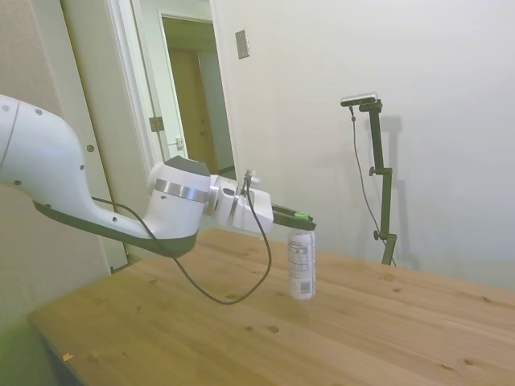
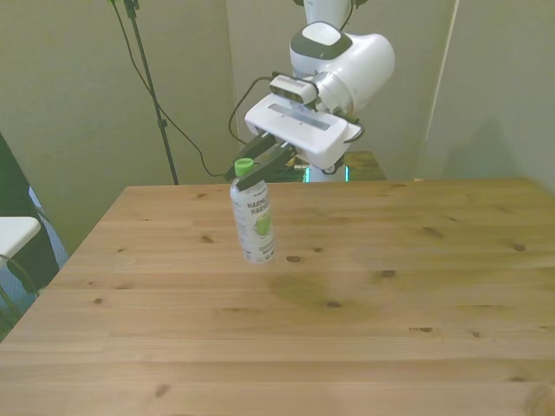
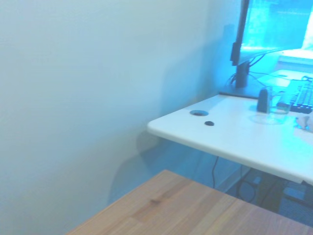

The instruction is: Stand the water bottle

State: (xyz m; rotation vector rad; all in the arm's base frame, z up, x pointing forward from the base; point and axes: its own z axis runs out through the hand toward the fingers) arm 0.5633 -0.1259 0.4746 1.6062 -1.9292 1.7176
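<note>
Hand (image 1: 301, 219) of the white robot arm (image 1: 48, 169) reaches out level over the wooden table (image 1: 378, 330), its dark fingers (image 2: 270, 160) closed narrowly about the neck of the small clear plastic water bottle with a white printed label and a green screw cap (image 1: 302, 264). The bottle hangs straight down from the hand, upright or nearly so — in the front view (image 2: 252, 221) its base leans slightly toward that view's right. The green cap (image 2: 244, 165) sits just above the fingers, and the labelled body lies wholly below them. Whether the base touches the boards or hangs clear of them cannot be told; in the side view there is a faint shadow beneath. A black cable (image 1: 241, 281) loops down from the wrist behind the hand and swings low toward the table without clearly touching it. The wrist view shows neither bottle nor fingers — only a corner of the wooden table (image 3: 195, 210), a pale wall (image 3: 88, 98), and beyond it a white desk (image 3: 234, 137) carrying a monitor (image 3: 274, 24), a keyboard (image 3: 303, 98) and a small clear glass (image 3: 279, 103).
</note>
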